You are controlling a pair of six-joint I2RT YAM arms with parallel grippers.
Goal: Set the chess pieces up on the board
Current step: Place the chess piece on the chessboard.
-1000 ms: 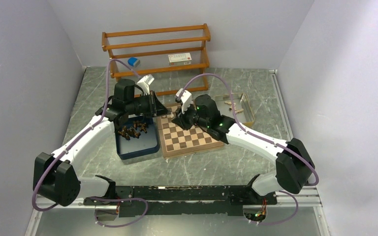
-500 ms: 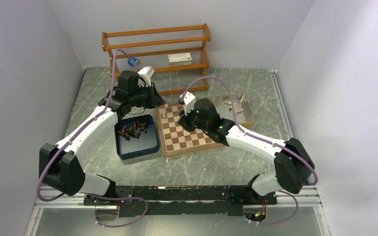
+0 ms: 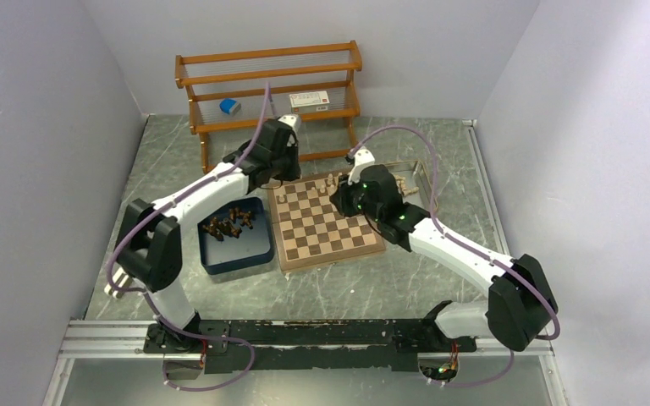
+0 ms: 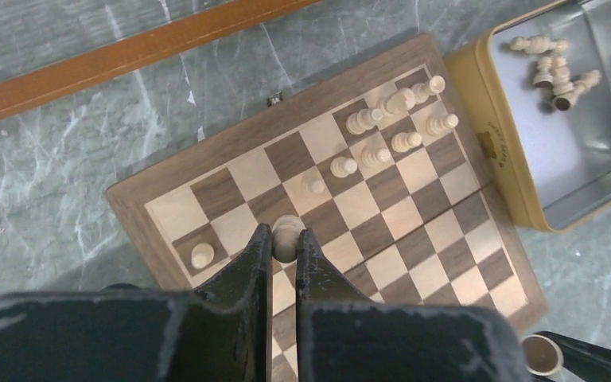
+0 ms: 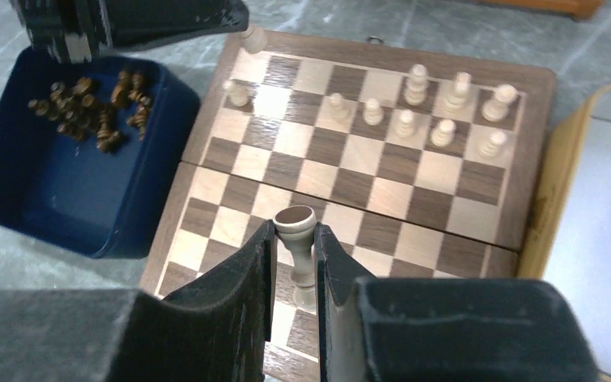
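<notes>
Left of the top view: dark brown pieces (image 3: 230, 225) are heaped in a navy tray (image 3: 241, 255), too small to be told apart. Centre: over the board (image 3: 326, 241), the left gripper (image 4: 285, 240) is seen pinching a cream piece (image 4: 288, 228), its base hidden between the fingers. The right gripper (image 5: 295, 236) is clamped on a second cream piece (image 5: 296, 221). Right of the board: a yellow tray (image 4: 509, 171) is partly hidden by the right arm.

No wording can be read anywhere. A white card (image 3: 309, 100) on the wooden rack (image 3: 220, 57) carries red and dark print too small to make out. The yellow tray (image 4: 489, 119) bears a faint stamped mark on its wall, also illegible.
</notes>
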